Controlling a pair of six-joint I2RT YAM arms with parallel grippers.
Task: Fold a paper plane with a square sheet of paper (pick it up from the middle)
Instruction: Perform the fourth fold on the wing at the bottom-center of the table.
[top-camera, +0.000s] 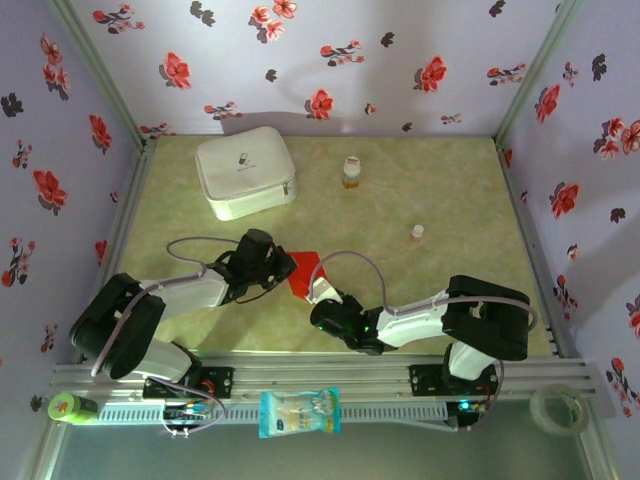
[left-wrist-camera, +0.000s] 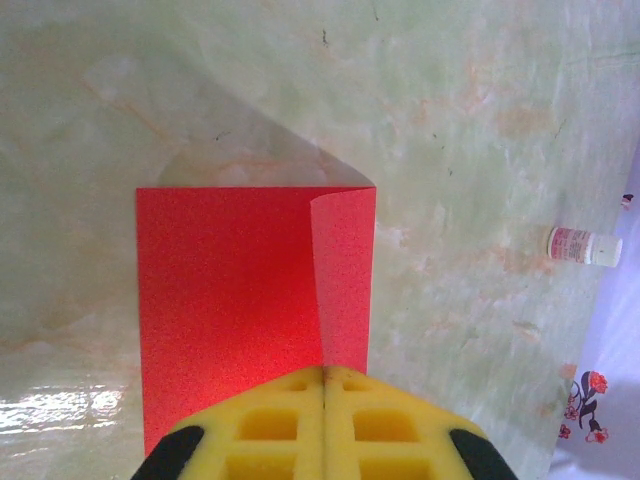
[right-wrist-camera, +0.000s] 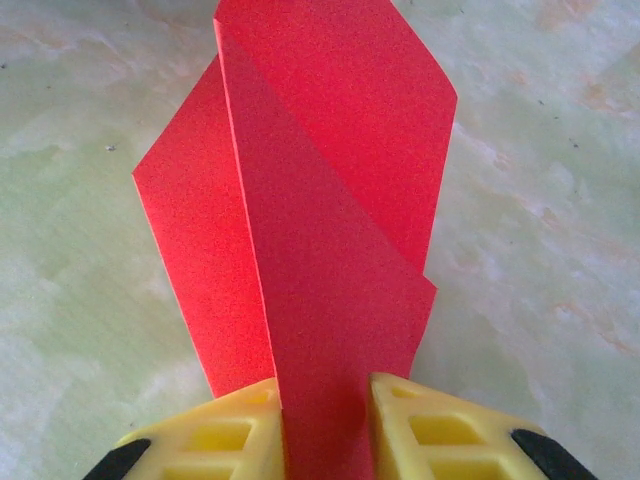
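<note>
Table (top-camera: 431, 265): green marbled top.
Left arm (top-camera: 170, 295): lies low, stretched from its base rightward towards the table's middle.
Right arm (top-camera: 440, 315): elbow bent, forearm low, reaching leftward.
White zip case (top-camera: 245, 172): far left, well apart from the arms.
Red sheet of paper (top-camera: 305, 272): near the table's middle between both grippers, partly folded, one flap curling up.
Left gripper (left-wrist-camera: 325, 375): pads pressed together on the sheet's edge.
Right gripper (right-wrist-camera: 325, 390): pinching the sheet's raised fold.
Small bottle (top-camera: 417, 233): right of the sheet, apart.

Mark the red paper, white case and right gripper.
red paper (left-wrist-camera: 230, 290): left wrist view, flat middle.
white case (top-camera: 245, 172): top view, lid centre.
right gripper (right-wrist-camera: 325, 405): right wrist view, midway between fingertips.
</note>
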